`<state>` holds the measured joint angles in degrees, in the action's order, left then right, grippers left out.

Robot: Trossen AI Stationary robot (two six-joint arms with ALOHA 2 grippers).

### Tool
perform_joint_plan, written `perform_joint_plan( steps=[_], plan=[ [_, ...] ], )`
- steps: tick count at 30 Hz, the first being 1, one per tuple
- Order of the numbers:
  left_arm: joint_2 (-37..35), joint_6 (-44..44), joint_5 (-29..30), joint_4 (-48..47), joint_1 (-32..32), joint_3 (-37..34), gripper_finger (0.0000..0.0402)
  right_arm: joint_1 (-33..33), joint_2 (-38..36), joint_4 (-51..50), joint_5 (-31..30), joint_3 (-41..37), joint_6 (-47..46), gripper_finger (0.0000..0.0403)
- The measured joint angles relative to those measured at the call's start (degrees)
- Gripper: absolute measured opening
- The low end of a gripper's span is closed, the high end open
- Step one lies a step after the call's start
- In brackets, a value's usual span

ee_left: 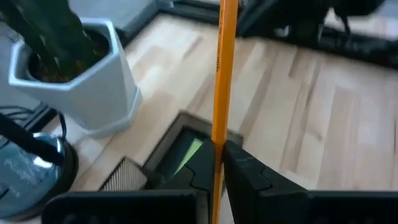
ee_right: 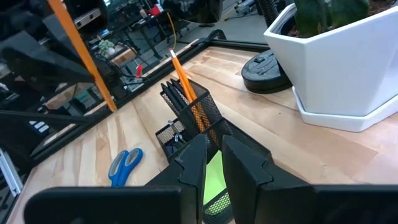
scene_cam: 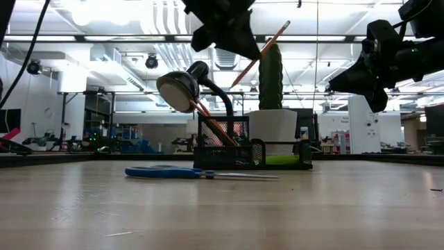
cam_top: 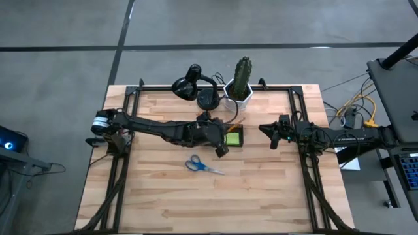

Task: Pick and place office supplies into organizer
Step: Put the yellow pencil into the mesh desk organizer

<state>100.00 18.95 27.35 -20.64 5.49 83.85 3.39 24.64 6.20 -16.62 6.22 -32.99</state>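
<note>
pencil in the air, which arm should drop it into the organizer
Left. The left claw is already shut on the pencil, held tilted above the organizer. The right claw hangs empty off to the organizer's side. The scissors lie on the table, not yet picked.

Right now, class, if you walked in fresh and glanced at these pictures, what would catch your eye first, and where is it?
First, the thin orange pencil held up in the air by the left gripper, above the small black mesh organizer at the table's far middle. Next, the tall green cactus in its white hexagonal pot and the black desk lamp just behind the organizer. The blue-handled scissors lie flat on the wooden table, nearer the front.
</note>
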Motion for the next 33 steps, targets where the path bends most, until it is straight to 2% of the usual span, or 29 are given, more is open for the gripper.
perform_joint_plan(
  steps=[7,14,21,28,33],
  plan=[
    [-2.86,-0.26,2.91,10.81,-2.21,-6.63,0.0010,0.01,-0.02,-0.02,0.06,0.00,0.00,0.0043],
    [-6.51,-0.35,4.84,29.08,-5.01,-16.57,0.0010,-0.01,0.00,-0.36,0.09,0.00,0.00,0.0043],
    [-7.03,-0.28,6.26,47.02,-6.67,-25.42,0.0010,-0.01,0.00,-0.94,0.10,0.00,0.00,0.0043],
    [-7.03,0.17,11.12,59.22,-7.01,-33.06,0.0010,-0.01,0.00,-1.45,0.09,0.00,0.00,0.0043],
    [-6.70,0.27,12.26,62.56,-7.01,-35.21,0.0010,-0.01,-0.01,-1.51,0.07,0.00,0.05,0.0043]
  ],
)
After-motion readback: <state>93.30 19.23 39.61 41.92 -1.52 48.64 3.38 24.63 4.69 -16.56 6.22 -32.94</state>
